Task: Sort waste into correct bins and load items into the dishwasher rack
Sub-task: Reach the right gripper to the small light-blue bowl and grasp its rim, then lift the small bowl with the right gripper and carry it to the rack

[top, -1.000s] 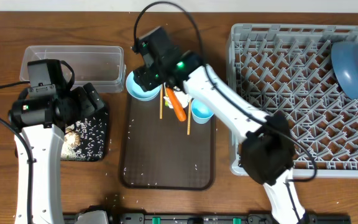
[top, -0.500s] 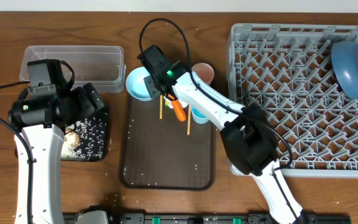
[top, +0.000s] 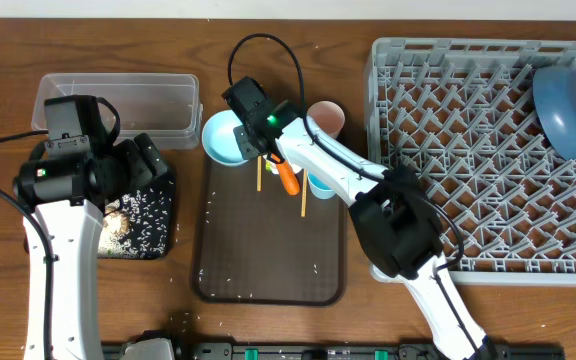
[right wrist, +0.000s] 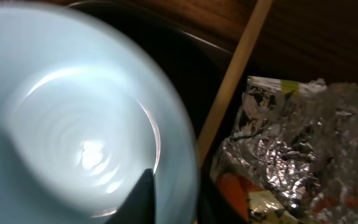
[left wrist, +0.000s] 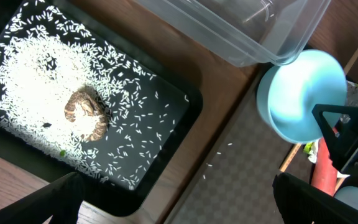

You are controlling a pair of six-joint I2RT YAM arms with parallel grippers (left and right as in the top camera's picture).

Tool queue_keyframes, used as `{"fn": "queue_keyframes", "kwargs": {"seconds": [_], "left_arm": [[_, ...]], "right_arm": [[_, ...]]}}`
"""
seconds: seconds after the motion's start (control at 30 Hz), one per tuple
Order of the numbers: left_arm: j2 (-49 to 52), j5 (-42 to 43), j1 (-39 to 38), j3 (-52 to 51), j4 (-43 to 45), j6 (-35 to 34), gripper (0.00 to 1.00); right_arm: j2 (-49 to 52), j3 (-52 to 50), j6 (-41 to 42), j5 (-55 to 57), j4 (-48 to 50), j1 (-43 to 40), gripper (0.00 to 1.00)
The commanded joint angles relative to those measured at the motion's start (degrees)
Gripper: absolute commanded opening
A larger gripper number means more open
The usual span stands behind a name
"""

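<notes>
My right gripper (top: 249, 141) (right wrist: 176, 186) is shut on the right rim of the small light-blue bowl (top: 223, 138) (right wrist: 73, 124), one finger inside and one outside. Beside the bowl lie a chopstick (right wrist: 229, 87), crumpled silver wrappers (right wrist: 291, 137) and the orange carrot (top: 287, 178). The light-blue cup (top: 323, 183) and pink cup (top: 327, 117) stand close by. The large blue bowl (top: 566, 108) rests in the dishwasher rack (top: 468, 60). My left gripper (top: 153, 165) (left wrist: 185, 208) hangs open over the black tray (left wrist: 185, 106), which holds rice (left wrist: 36, 81) and a brownish scrap (left wrist: 86, 112).
The clear tub (top: 118, 105) stands at the back left, behind the black tray. A dark brown serving tray (top: 268, 260) lies in the middle with a second chopstick (top: 303, 195) on it. Loose rice grains dot the wood around it.
The right gripper has lowered at the small bowl and its jaws have closed onto the rim, uncovering the pink cup. The left arm has not moved.
</notes>
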Motion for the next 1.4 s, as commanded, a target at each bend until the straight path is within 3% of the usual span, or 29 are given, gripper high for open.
{"fn": "queue_keyframes", "kwargs": {"seconds": [0.0,0.1,0.37,0.77,1.0,1.37], "left_arm": [[-0.5,-0.74,0.24,0.76,-0.13,0.48,0.98],[-0.5,-0.74,0.24,0.76,-0.13,0.48,0.98],[-0.5,-0.74,0.24,0.76,-0.13,0.48,0.98],[-0.5,-0.74,0.24,0.76,-0.13,0.48,0.98],[-0.5,-0.72,0.24,0.76,-0.13,0.48,0.98],[-0.5,-0.74,0.24,0.76,-0.11,0.48,0.98]], "right_arm": [[0.87,-0.24,0.72,-0.13,0.22,0.07,0.08],[0.87,-0.24,0.72,-0.13,0.22,0.09,0.01],[-0.72,-0.15,0.17,0.57,0.15,-1.11,0.01],[-14.82,-0.15,-7.89,1.51,-2.05,-6.84,0.01],[-21.7,-0.15,-8.72,8.9,-5.79,-9.2,0.01],[-28.59,-0.17,-11.98,33.31,-13.68,-19.56,0.01]]}}
